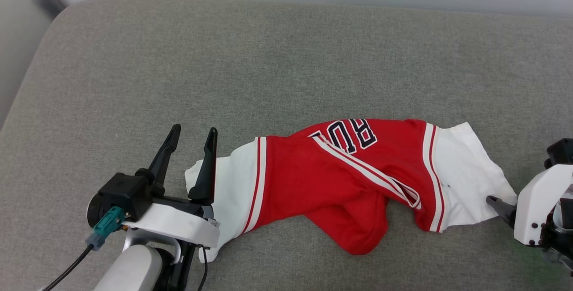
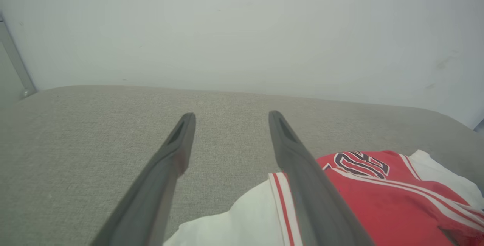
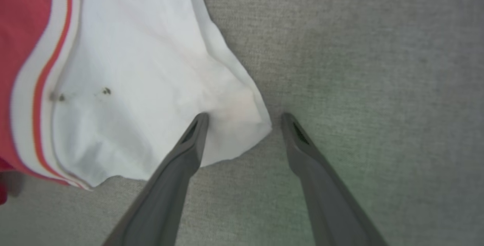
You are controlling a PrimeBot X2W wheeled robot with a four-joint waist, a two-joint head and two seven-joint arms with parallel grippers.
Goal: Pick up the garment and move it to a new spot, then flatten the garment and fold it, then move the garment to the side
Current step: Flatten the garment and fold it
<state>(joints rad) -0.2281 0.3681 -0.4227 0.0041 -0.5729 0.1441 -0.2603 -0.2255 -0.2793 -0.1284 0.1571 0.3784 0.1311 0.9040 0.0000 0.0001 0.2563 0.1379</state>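
Cushion (image 1: 268, 49), grey fabric, carries the garment (image 1: 340, 179), bunched and twisted across its near half. Step looks like flattening: each gripper should pinch its own white sleeve near the edge, lift little and pull apart evenly to work the twist out. Left gripper (image 1: 194, 129) fingers spread wide, empty, one finger over the left sleeve (image 1: 228, 179). Right gripper (image 3: 245, 116) wide open too, empty, straddling the right sleeve (image 1: 465, 174) corner. Shirt red, stripe trim, dark lettering partly folded under, small dark specks on right sleeve.
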